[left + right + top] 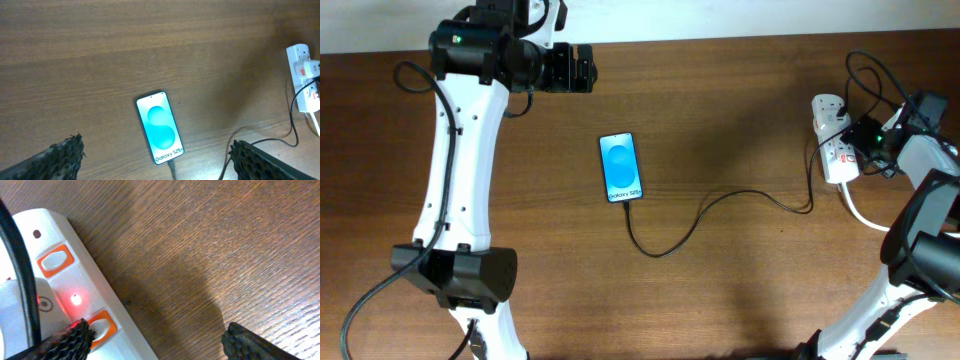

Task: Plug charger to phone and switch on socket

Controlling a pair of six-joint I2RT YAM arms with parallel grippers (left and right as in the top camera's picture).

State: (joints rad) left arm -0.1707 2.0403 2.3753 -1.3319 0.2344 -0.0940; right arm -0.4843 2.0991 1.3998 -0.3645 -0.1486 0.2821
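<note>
The phone (pixel 621 167) lies flat mid-table with its blue screen lit; it also shows in the left wrist view (pixel 160 127). The thin black charger cable (pixel 720 200) runs from the phone's bottom edge, where its connector (pixel 172 166) sits in the port, across to the white socket (pixel 832 150). My left gripper (pixel 584 68) is open and empty, high above the table behind the phone (pixel 155 150). My right gripper (pixel 856 152) is open over the socket (pixel 50 295). Its left finger touches the lower orange-framed switch (pixel 102 324). A red light (pixel 76 299) glows on the socket.
A thick white cord (pixel 860 212) leaves the socket toward the table's right edge. A second orange-framed switch (pixel 55 260) sits further along the strip. The robots' black cables loop behind the socket (pixel 875 75). The table is dark brown wood (pixel 740 290).
</note>
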